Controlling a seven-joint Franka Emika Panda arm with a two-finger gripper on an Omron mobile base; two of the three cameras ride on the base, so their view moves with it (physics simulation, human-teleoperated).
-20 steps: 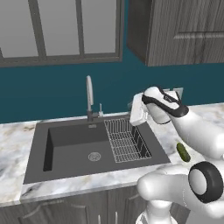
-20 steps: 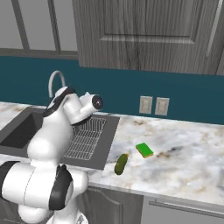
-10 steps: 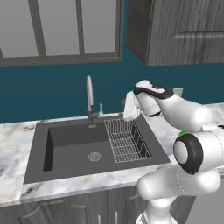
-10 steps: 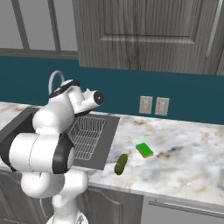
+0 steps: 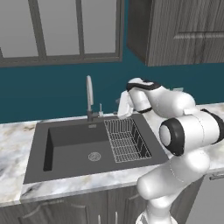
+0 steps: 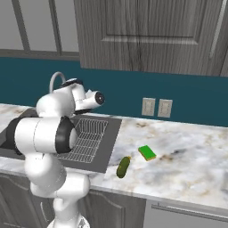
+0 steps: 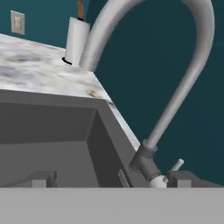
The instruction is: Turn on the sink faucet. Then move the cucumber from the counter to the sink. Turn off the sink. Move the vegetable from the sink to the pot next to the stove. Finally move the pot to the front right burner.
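Now the arm has swung further left than a second ago, bringing the gripper close beside the faucet at the back of the sink. Its jaws stand wide apart, holding nothing. Up close, the faucet is a slim silver gooseneck with a small lever by its dark base. A stubby green cucumber lies on the counter, just beside a green sponge.

I count one sink faucet, one sink, one wire rack, one cucumber, one green sponge, three wall outlets and one paper towel roll.
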